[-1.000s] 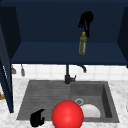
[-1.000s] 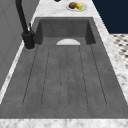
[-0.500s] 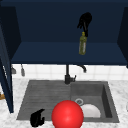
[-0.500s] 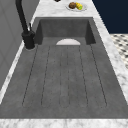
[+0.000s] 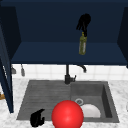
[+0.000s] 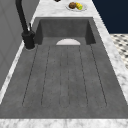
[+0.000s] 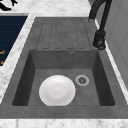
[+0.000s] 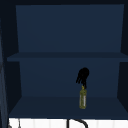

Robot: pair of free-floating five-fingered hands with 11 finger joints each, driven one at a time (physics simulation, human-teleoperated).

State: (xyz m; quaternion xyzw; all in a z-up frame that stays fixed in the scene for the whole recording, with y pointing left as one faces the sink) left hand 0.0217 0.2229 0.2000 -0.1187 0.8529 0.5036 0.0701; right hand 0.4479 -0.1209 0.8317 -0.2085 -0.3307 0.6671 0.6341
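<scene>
Right hand [image 5: 83, 22] up in the cabinet [image 5: 50, 52], fingers at the bottle's neck — bottle upright at the shelf. Left hand [image 5: 37, 118] curled, holding nothing, near the sink's [image 5: 105, 100] front-left edge, beside the red ball [image 5: 67, 114].

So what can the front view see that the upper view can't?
Front view alone: the left hand low by the grey sink's front edge, a big red ball, a white round plate in the basin and the base of the black tap. Upper view alone: the dark blue cabinet's upper shelf. Both: the right hand at the top of an olive-green bottle above the cabinet's bottom shelf.
</scene>
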